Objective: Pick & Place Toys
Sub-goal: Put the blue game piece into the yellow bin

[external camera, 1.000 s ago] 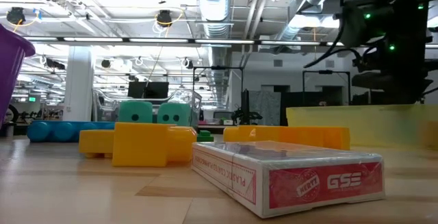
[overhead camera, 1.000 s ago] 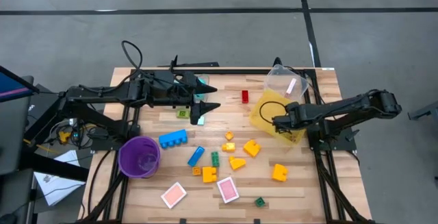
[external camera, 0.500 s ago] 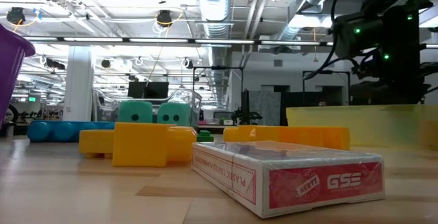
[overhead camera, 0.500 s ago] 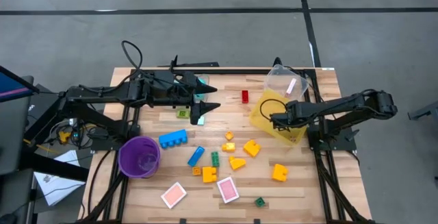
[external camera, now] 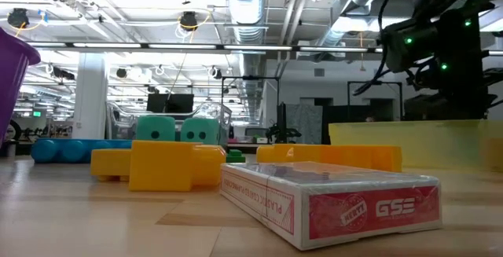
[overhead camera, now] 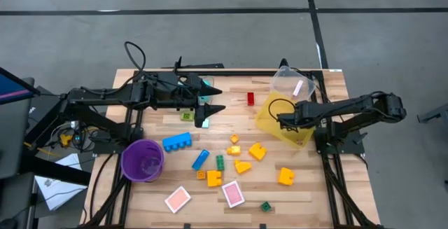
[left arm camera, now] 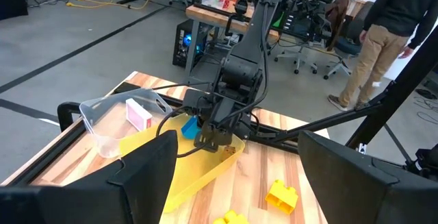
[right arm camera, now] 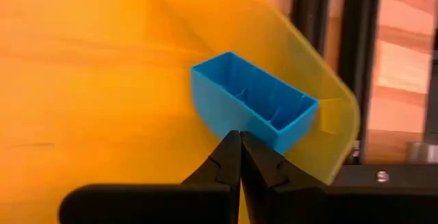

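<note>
A: The right end effector (right arm camera: pixel 239 145) hangs over the yellow bin (overhead camera: pixel 274 124), its fingers pressed together on nothing, near a blue brick (right arm camera: pixel 253 101). The brick sits low inside the bin, near a corner. By the look of it, the drop-off is done.

B: Then the next move calls for a straight lift clear of the bin wall. And the left end effector (overhead camera: pixel 210 99)?

A: It waits over the far-left part of the table (overhead camera: pixel 308 194), fingers apart and holding nothing, with a cyan die (overhead camera: pixel 205 122) just beside it.

B: Room to move?

A: The bin lies tilted against a clear tub (overhead camera: pixel 294 83) at the far-right corner, close to the table edge, so its raised rim is the thing to avoid. The other toys lie mid-table and toward the near edge: yellow bricks (overhead camera: pixel 257 150), pink cards (overhead camera: pixel 232 193). The purple cup (overhead camera: pixel 143 160) stands at the left edge.
</note>
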`<state>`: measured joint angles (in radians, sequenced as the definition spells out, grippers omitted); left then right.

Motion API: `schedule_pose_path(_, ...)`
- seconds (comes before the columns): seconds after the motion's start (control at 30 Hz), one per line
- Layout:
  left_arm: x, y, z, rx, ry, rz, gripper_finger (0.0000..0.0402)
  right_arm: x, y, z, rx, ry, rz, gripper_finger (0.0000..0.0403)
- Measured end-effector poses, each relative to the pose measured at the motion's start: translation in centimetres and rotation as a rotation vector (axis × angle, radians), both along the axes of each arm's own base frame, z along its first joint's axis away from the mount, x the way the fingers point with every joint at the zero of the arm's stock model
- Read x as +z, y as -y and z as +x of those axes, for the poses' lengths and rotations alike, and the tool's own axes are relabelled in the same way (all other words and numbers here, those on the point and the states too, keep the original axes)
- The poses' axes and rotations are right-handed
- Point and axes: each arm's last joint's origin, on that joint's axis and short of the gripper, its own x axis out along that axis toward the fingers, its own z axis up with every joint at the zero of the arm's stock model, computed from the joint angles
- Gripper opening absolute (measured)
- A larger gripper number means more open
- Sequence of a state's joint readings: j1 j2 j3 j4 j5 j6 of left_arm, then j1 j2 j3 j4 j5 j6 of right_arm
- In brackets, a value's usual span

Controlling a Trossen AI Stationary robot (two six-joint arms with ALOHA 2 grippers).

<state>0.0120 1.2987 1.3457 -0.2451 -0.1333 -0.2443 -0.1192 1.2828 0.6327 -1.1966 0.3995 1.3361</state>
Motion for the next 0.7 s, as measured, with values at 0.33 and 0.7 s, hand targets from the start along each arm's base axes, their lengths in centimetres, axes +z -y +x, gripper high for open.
schedule_pose_path(0.33, 0.00, -0.01, 0.00, 0.000, 0.000, 0.000, 0.0296, 0.16, -0.09, -0.47, 0.017, -0.057, -0.011, 0.0000)
schedule_pose_path(0.7, 0.00, -0.01, 0.00, 0.000, 0.000, 0.000, 0.0296, 0.15, -0.78, -0.28, 0.060, -0.045, -0.015, 0.0000)
